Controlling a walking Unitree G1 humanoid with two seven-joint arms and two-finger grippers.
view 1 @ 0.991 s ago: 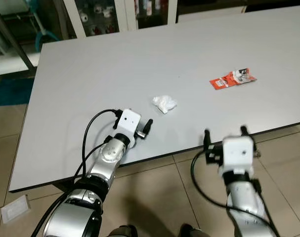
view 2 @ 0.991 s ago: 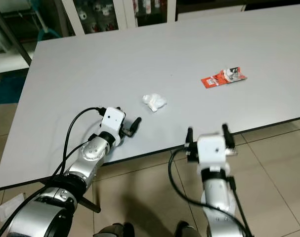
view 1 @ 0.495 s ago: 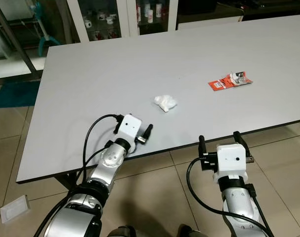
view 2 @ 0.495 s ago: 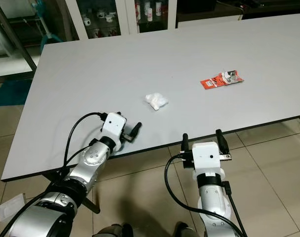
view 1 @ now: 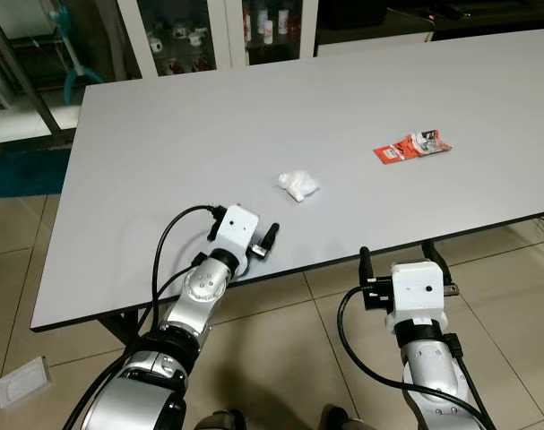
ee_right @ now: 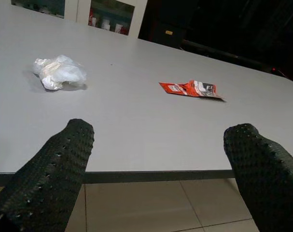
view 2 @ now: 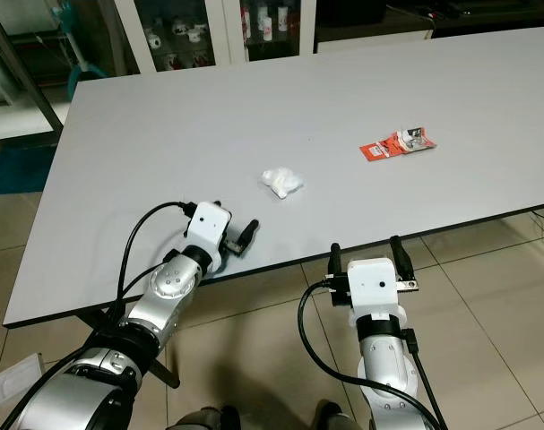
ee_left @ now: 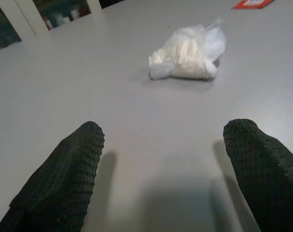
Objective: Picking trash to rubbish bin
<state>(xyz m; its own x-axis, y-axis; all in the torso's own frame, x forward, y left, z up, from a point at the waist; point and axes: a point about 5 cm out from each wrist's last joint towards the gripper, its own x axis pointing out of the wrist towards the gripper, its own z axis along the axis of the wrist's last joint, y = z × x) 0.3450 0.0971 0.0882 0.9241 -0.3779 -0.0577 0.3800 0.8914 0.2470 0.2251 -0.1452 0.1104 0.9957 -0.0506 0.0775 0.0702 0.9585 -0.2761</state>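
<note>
Left eye view shows the task at its beginning: both pieces of trash lie on the grey surface (view 1: 164,134), not picked up. The crumpled white wrapper (view 1: 298,185) is near the front edge, and the red packet (view 1: 412,148) is well apart from it, toward the right. The left end effector (ee_left: 165,179) hovers low over the surface with its fingers released, the wrapper ahead of it. The right end effector (ee_right: 160,179) is released too, before the surface edge, over the floor. A rubbish bin I cannot find here.
</note>
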